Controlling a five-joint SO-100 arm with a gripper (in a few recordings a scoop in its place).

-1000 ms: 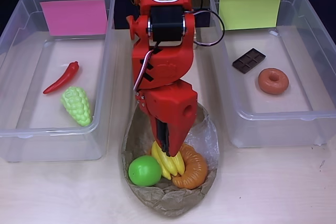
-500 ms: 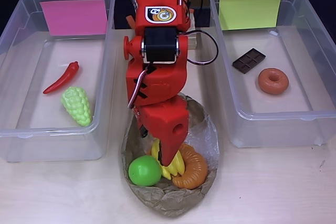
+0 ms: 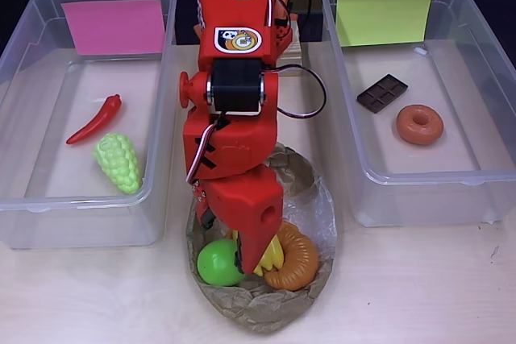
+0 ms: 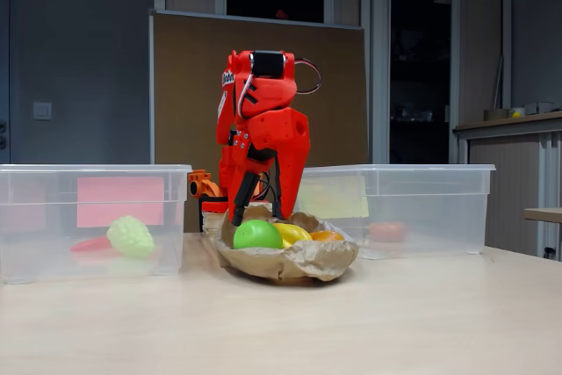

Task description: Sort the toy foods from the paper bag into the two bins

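While the red arm leans down over the paper bag (image 3: 260, 312) at the table's (image 3: 419, 288) front edge, its gripper (image 3: 244, 262) dips into the bag between the green apple (image 3: 216, 263) and the yellow bananas (image 3: 272, 257) — the fingers are spread part open, though the wrist housing partly covers them from above. The orange croissant (image 3: 297, 257) curls against the bag's right wall, touching the bananas. In the bin (image 3: 24, 30) with the pink label (image 3: 115, 25), on the overhead view's left, the red chili (image 3: 95, 118) and green grapes (image 3: 118, 161) lie near its middle. The other bin (image 3: 492, 30) — yellow-green label (image 3: 384, 15) at its far end — holds the chocolate bar (image 3: 382, 93) and brown donut (image 3: 419, 124), just beside each other.
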